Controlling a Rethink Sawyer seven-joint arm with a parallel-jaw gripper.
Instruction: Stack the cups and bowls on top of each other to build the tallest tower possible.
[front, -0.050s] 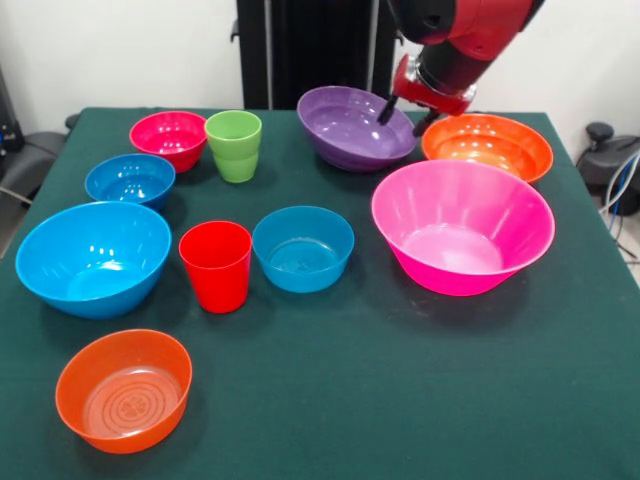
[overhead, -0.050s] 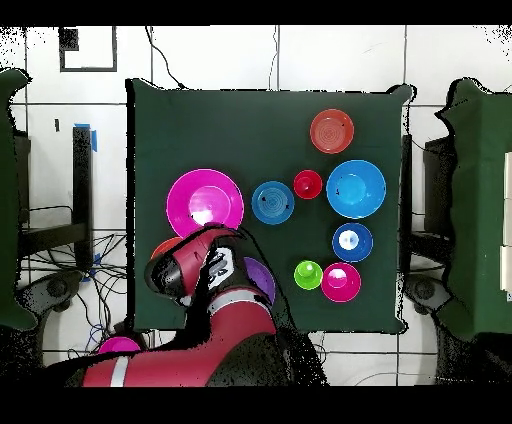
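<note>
My gripper (front, -0.050s: 404, 116) hangs open at the right rim of the purple bowl (front, -0.050s: 350, 125), one finger (front, -0.050s: 386, 109) inside and the other outside. Just right of it is an orange bowl (front, -0.050s: 487, 146), and the huge hot-pink bowl (front, -0.050s: 462, 225) stands in front of that. The red cup (front, -0.050s: 216, 266) stands between the large light-blue bowl (front, -0.050s: 92, 258) and a medium blue bowl (front, -0.050s: 302, 248). The green cup (front, -0.050s: 234, 146) is beside the magenta bowl (front, -0.050s: 168, 137). A small blue bowl (front, -0.050s: 130, 180) and a second orange bowl (front, -0.050s: 124, 389) lie to the left. No tower is in view; each piece stands alone.
A dark green cloth (front, -0.050s: 330, 400) covers the table. In the overhead view the red arm (overhead, -0.050s: 215, 275) covers most of the purple bowl (overhead, -0.050s: 263, 281) and hides the gripper. Chairs and cables surround the table.
</note>
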